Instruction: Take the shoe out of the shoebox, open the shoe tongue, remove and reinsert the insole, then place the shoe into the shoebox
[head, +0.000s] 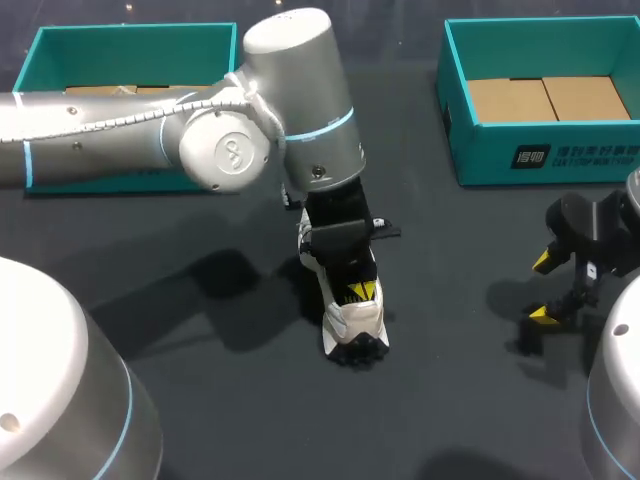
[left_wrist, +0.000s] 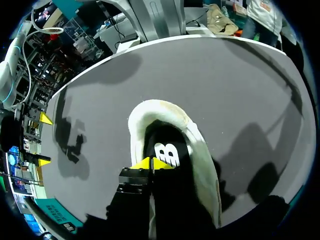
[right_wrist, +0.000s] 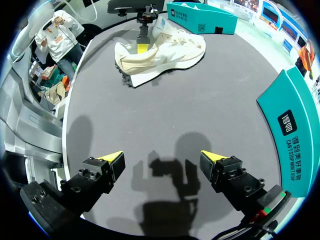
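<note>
**Shoe on the table, left pincer in its opening**

The white shoe lies on the dark table, out of both boxes. The left pincer reaches down into its opening. In the left wrist view the pincer is clenched, its yellow tips pressed together against the black lining. Whether any of that lining is caught between them cannot be told.

The right pincer is well apart from the shoe. It hangs released over bare tabletop with its fingers spread wide and nothing between them. Its shadow falls on the surface just ahead, and the shoe lies far ahead.

One teal shoebox sits beyond the right pincer and holds only brown cardboard. A second teal shoebox sits beyond the left arm, which partly hides it, and a strip of cardboard shows inside.
</note>
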